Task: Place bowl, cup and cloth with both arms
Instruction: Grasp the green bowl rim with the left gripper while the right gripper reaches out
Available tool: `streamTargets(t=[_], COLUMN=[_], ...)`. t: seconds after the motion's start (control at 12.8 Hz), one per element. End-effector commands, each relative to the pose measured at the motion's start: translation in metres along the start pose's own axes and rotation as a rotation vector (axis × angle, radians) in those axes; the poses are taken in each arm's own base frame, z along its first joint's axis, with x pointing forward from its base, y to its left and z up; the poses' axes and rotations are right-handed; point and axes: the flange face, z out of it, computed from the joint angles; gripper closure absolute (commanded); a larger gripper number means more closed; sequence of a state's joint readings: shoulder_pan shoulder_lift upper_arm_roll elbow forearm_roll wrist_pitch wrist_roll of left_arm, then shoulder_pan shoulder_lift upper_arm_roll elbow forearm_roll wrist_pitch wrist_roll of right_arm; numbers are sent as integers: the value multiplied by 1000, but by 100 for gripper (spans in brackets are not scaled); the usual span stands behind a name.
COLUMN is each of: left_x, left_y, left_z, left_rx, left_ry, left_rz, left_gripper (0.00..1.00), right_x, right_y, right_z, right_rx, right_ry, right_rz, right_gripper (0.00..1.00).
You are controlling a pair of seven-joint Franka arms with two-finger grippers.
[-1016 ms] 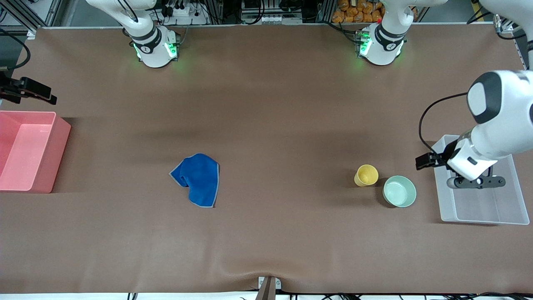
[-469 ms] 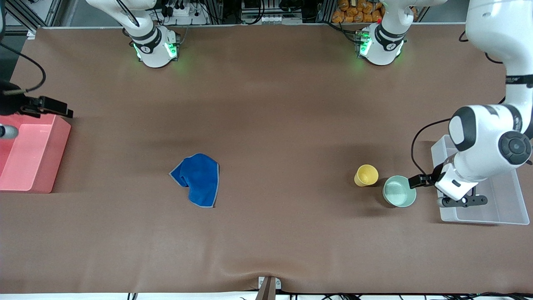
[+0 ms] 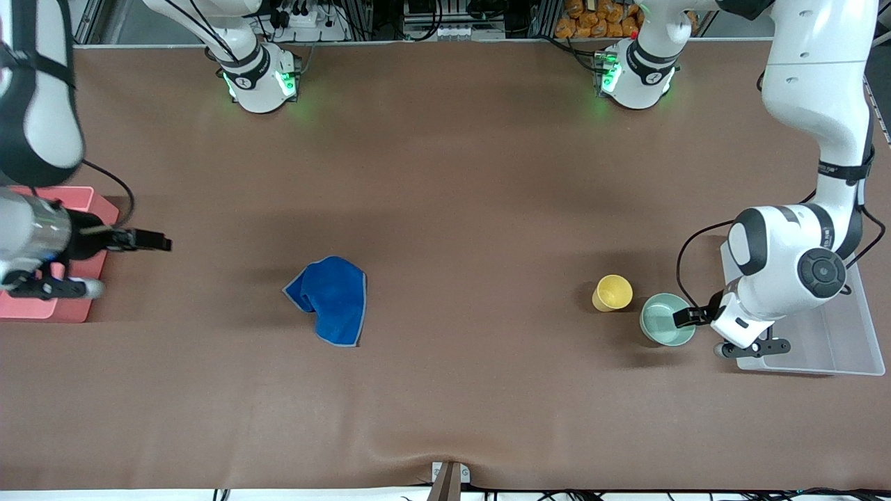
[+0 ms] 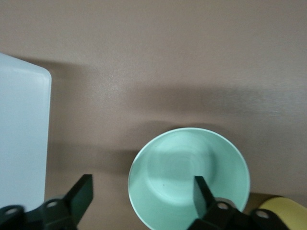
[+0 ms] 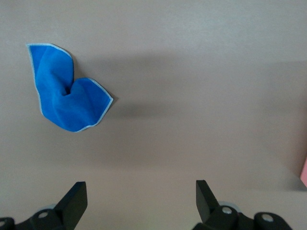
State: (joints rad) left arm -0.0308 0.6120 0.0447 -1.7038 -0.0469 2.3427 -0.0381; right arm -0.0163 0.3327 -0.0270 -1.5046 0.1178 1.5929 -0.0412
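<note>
The mint green bowl (image 3: 665, 321) sits on the brown table beside the yellow cup (image 3: 612, 292), toward the left arm's end. My left gripper (image 3: 686, 317) is open over the bowl's rim on the clear bin's side. In the left wrist view (image 4: 141, 191) one finger is over the bowl's inside (image 4: 189, 172) and the other over bare table; the cup's rim (image 4: 284, 213) shows at the edge. The blue cloth (image 3: 328, 298) lies crumpled near the table's middle. My right gripper (image 3: 150, 241) is open and empty above bare table between the pink bin and the cloth, which shows ahead in the right wrist view (image 5: 67, 96).
A clear plastic bin (image 3: 835, 351) stands at the left arm's end, beside the bowl; its corner shows in the left wrist view (image 4: 21, 139). A pink bin (image 3: 89, 200) stands at the right arm's end, partly covered by the right arm.
My left gripper moved from over the clear bin to over the bowl's rim. My right gripper moved from over the pink bin out toward the cloth. Bowl, cup and cloth have not moved.
</note>
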Motion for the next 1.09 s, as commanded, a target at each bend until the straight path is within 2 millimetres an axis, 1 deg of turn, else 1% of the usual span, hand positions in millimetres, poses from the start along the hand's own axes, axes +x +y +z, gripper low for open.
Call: streamTargets(t=[0.0,0.08,0.23,0.31,0.47,0.55,0.7,0.78,0.86,0.94,1.02], left_x=[4,2,3,2,3,4,9,15,23,25,29], left_y=[-6,-7,-5,-5,-5,-3,-5,-7,-20,-31,-35], left_z=[8,16,23,26,26,23,13,4,-14,-32,-53], left_rx=[1,3,3,9,9,7,7,7,14,10,7], left_ry=[7,-3,6,3,3,9,29,49,68,70,71], left_rz=[12,11,14,19,12,3,1,4,-11,-26,-34], left_gripper=[33,46,55,62,95,100,100,100,100,100,100], right_x=[20,29,45,56,71,78,91,95,99,101,103], right_y=[-1,-3,-3,-2,1,2,-2,-12,-18,-18,-21], right_z=[24,41,70,86,117,125,139,148,157,164,172], right_rx=[20,20,21,54,109,114,118,133,154,176,218], right_ry=[-12,-28,-36,-24,-40,-16,32,34,35,28,13], right_rz=[4,5,20,33,112,163,235,278,324,351,371], right_gripper=[0,0,0,0,0,0,0,0,0,0,0])
